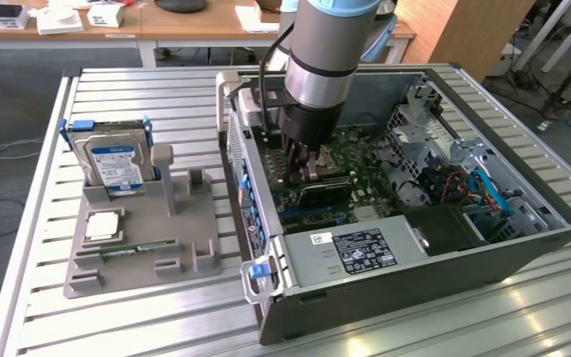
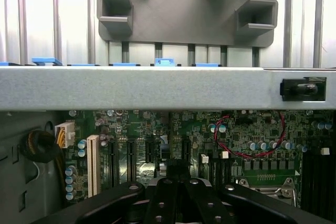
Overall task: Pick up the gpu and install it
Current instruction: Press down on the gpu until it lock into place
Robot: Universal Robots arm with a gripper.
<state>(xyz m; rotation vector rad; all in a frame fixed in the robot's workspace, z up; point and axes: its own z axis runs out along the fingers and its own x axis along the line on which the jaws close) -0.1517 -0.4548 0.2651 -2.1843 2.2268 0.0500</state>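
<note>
Your pincer [image 1: 305, 160] hangs low inside the open computer case [image 1: 523, 253], its fingers [image 2: 163, 198] pressed together. Just under their tips, a dark card stands on edge over the motherboard [image 2: 252, 129]. I judge it to be the gpu [image 1: 323, 187], lined up with the black expansion slots [image 2: 129, 158]. You cannot tell whether the fingers pinch its top edge or only bear down on it.

The risk here is a skewed seat. If the card sits off its slot, pushing down could bend the board or strain the connector. A sideways drift could also catch the red wire [image 2: 247, 153] looping over the board nearby.

Beside the case, on the exterior view's left, the grey parts holder [image 1: 166, 245] keeps the hard drive [image 1: 115, 160] and a RAM stick [image 1: 127, 253]. Both rest on a slatted metal table [image 1: 146, 320], with wooden desks [image 1: 196, 26] behind it.
</note>
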